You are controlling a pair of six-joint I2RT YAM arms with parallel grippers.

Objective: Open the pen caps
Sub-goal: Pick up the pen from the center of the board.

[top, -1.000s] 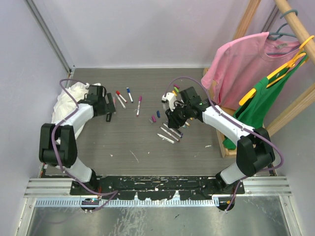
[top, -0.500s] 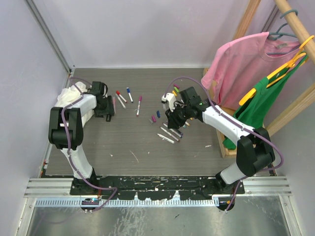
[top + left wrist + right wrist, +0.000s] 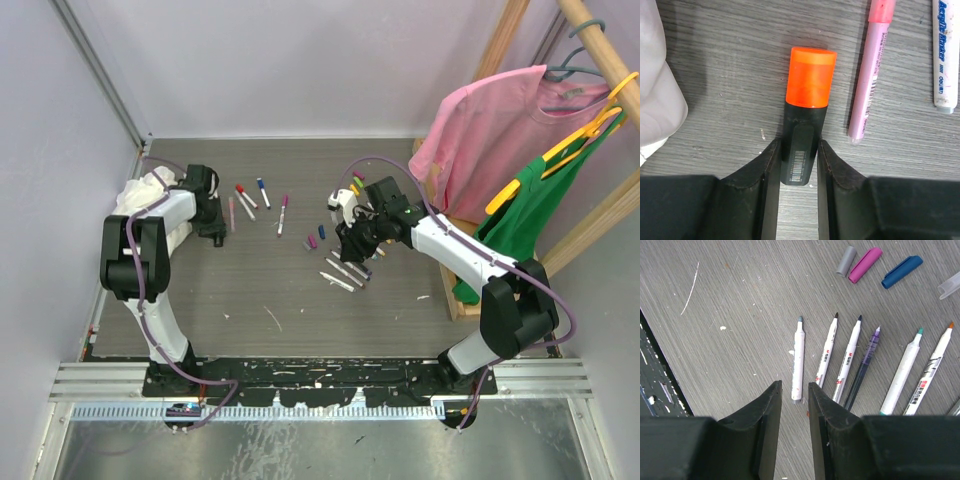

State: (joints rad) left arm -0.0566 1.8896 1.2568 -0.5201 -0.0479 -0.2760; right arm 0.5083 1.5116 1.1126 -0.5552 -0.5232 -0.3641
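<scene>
Two hands over the desk [image 3: 300,300], the left one closed on a capped marker.
Left hand [image 3: 799,152] lies low on the desk, its two fingers [image 3: 767,175] set against either side of the black barrel [image 3: 801,135] of a thick marker; the orange cap [image 3: 810,77] is on the marker and sticks out just beyond the fingertips, untouched by them. A pink pen [image 3: 871,75] lies just beside it, a white marker [image 3: 945,50] past that, and a white cloth [image 3: 657,90] on the other side. Right hand [image 3: 794,390] hangs above the desk with its fingers a narrow slot apart and nothing between them; ahead of it lies a row of uncapped pens [image 3: 827,357], and beyond those a grey cap [image 3: 845,261], a pink cap [image 3: 865,264] and a blue cap [image 3: 901,271], well apart from the hand.
</scene>
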